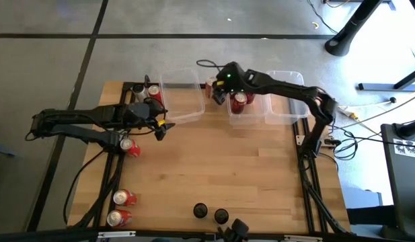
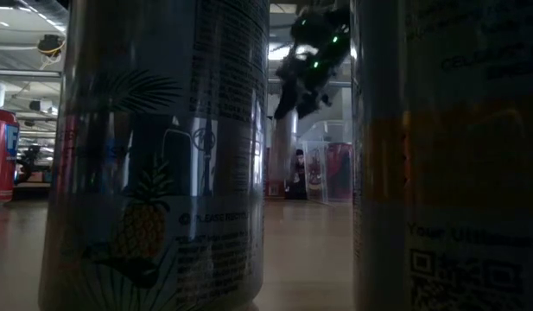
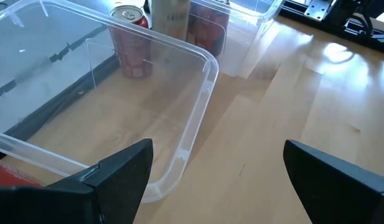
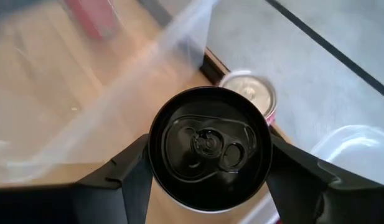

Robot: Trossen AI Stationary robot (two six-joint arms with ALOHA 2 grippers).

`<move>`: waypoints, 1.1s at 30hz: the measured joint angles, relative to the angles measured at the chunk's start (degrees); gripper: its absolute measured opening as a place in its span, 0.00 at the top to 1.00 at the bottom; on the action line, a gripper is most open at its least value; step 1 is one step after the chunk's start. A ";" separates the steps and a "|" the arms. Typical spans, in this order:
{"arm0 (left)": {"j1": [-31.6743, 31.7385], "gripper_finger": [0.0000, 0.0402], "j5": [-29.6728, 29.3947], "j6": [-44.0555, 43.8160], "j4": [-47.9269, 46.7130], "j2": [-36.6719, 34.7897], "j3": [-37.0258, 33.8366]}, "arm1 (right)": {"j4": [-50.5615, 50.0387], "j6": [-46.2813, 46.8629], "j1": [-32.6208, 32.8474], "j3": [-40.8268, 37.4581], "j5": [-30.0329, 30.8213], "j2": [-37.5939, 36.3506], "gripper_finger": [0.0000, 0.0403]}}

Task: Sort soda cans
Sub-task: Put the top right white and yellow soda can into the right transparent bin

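Currently right gripper [image 4: 207, 163] pinches black can [image 4: 208, 154] beside clear bins [image 1: 183, 101]; red can [image 1: 239, 102] inside middle bin [image 1: 284, 101]; left gripper [image 3: 210, 168] spread.

Robotics lab — wooden worktop [image 1: 247, 175] on a bare concrete floor [image 1: 52, 60], loose cables [image 1: 368, 121] and equipment stands [image 1: 352, 30] alongside — open industrial hall behind.

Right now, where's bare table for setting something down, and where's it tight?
Free: the wide middle of the table, bordered by the bins above and two black cans at the near edge. Left clear bin looks empty. Crowded: around the right gripper holding a black can between bins, and the red cans along the left edge.
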 joint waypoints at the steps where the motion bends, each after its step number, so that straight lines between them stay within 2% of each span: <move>1: 0.00 0.14 0.00 0.01 0.07 0.00 -0.09 | -0.32 0.02 0.00 0.00 -0.63 -1.16 0.39; 6: 0.00 0.14 0.00 0.12 -0.03 0.15 -0.52 | -1.04 -0.07 0.00 0.03 -0.87 -9.69 0.39; 11: -0.02 0.14 0.00 -0.06 -0.01 0.15 -0.52 | -6.03 -1.05 -0.02 0.13 4.23 -19.28 0.39; 16: -0.02 0.14 0.00 -0.11 0.05 0.16 -0.52 | -13.85 -1.07 -0.02 0.17 15.21 -27.84 0.39; 20: -0.02 0.14 0.00 -0.47 0.06 0.17 -0.55 | -21.54 -0.10 -0.11 0.15 26.39 -31.39 0.39; 22: -0.02 0.14 0.00 -0.50 0.11 0.16 -0.55 | -24.70 1.31 -0.81 0.17 29.79 -32.16 0.39; 26: -0.02 0.14 0.00 -0.52 0.35 0.17 -0.55 | -29.17 3.47 -5.30 -0.18 29.00 -32.16 0.39; 33: -0.04 0.14 0.02 -0.54 0.51 0.17 -0.59 | -24.06 8.22 -14.70 -9.00 26.71 -32.04 0.39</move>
